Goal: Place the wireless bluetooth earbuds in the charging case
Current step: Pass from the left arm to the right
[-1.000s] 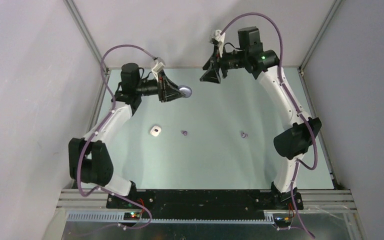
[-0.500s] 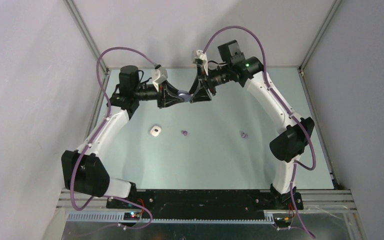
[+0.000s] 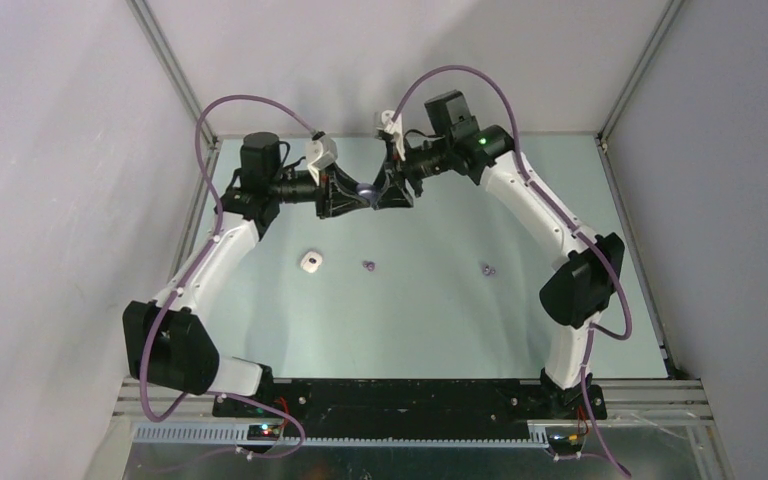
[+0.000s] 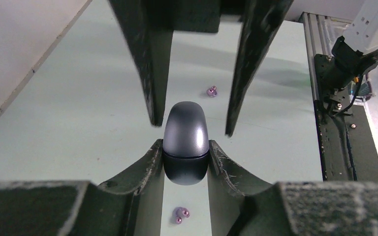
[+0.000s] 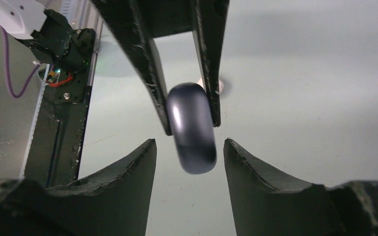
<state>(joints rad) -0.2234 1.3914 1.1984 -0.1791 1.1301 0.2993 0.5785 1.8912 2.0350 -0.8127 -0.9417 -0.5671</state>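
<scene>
– Above the far middle of the table [image 3: 430,320], what is shown, left to right?

– Left gripper [image 3: 358,192]: clamped on one half of a dark case [image 4: 185,129], holding it clear of the surface. The other rounded half, beyond the seam, points towards the opposite arm. Right gripper [image 5: 188,142]: spread wide, its fingers flanking that free half with a gap on each side, grasping nothing.

– Why this arrangement?

– The seam looks tight, so the case appears closed. Clamping one half leaves the other, presumably the lid, free. The facing fingers are probably placed to pinch the lid and swing it up, a job better suited to two arms than one.

– And the parts to be inserted?

– They lie on the table, well apart from the case. Left to right: a white object [image 3: 310,262], too small to tell whether case or earbud; a purple earbud [image 3: 367,265] near the middle; a second purple earbud [image 3: 487,268] further right. No earbud is in either gripper.

– Stage?

– Early, by this reading: opening must come before any insertion. The risk is that the smooth, rounded shell slips or twists if the pinch lands off-centre.
</scene>
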